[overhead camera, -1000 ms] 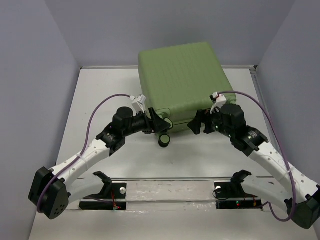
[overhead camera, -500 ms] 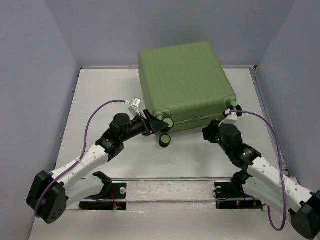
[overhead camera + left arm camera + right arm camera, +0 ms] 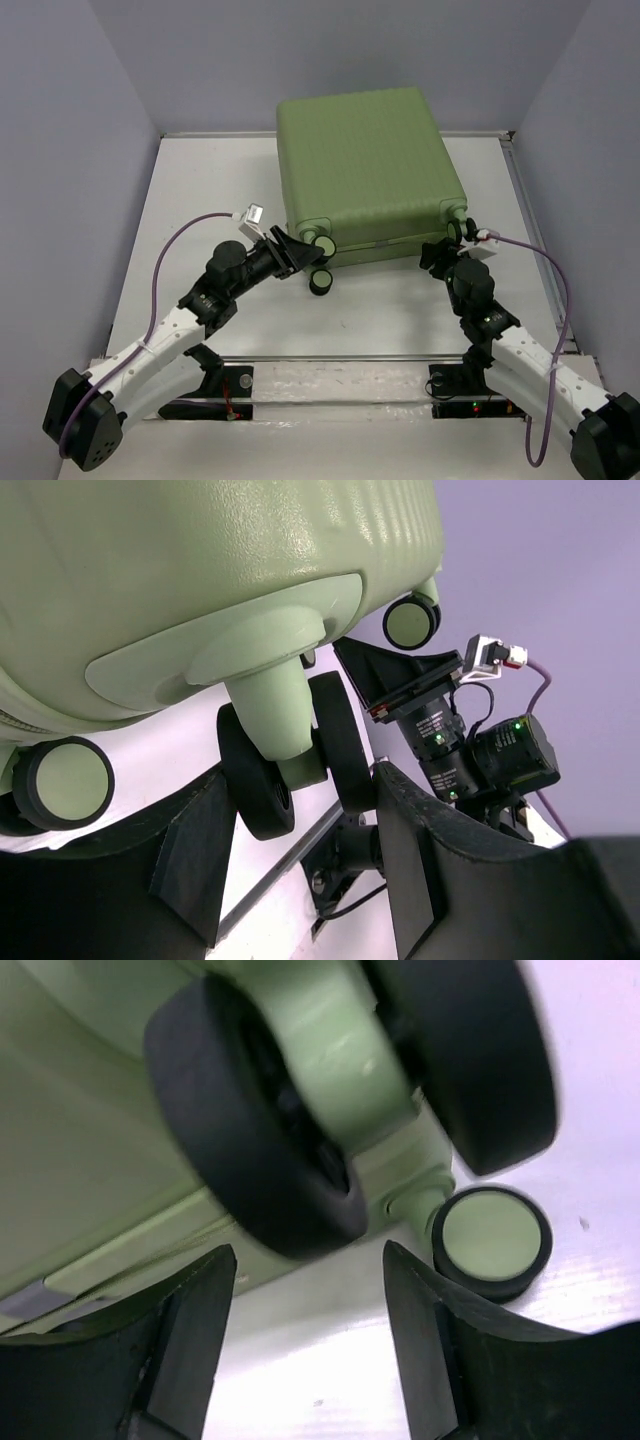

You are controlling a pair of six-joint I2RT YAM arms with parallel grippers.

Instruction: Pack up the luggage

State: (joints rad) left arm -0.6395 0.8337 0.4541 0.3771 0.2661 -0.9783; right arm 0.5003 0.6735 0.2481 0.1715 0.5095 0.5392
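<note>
Nearest the bases, the left hand point(image 3: 292, 250) and right hand point(image 3: 440, 256) sit at the wheel end of the luggage point(image 3: 365, 165), the left closed on a wheel, the right partly open and still closing. The left's fingers flank a twin black wheel point(image 3: 265, 780); the right's frame another wheel point(image 3: 250, 1150). Beyond, the case lies shut and flat on the pale desk point(image 3: 200, 190), towards its far edge. This looks like a positioning step. The next move likely needs a firm pinch on a rounded, rubbery wheel, since the glossy ribbed shell offers little purchase.
</note>
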